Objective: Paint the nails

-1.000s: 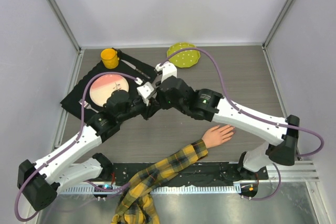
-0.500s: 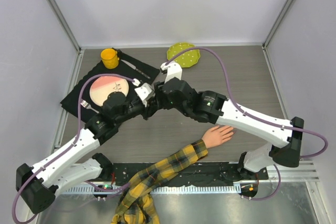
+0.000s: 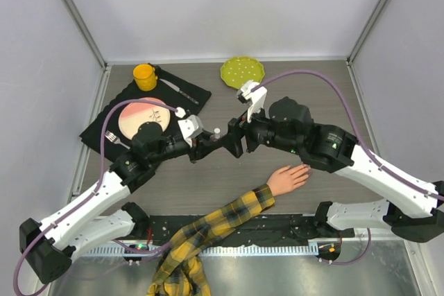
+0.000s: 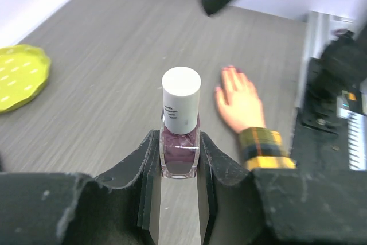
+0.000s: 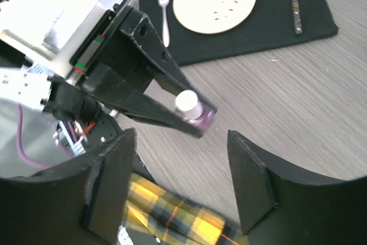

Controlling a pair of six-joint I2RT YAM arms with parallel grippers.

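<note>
The left gripper [image 4: 179, 152] is clamped on the upright bottle [image 5: 195, 113], which holds purple polish, white cap [image 4: 181, 87] on. The right gripper [image 5: 179, 139] stands apart, beside the cap. It should centre on the cap alone, close, then unscrew while the bottle is held steady. The nails [image 4: 228, 72] lie on the table [image 3: 333, 102], well apart. What the cup [image 3: 143, 74] holds cannot be told.
</note>
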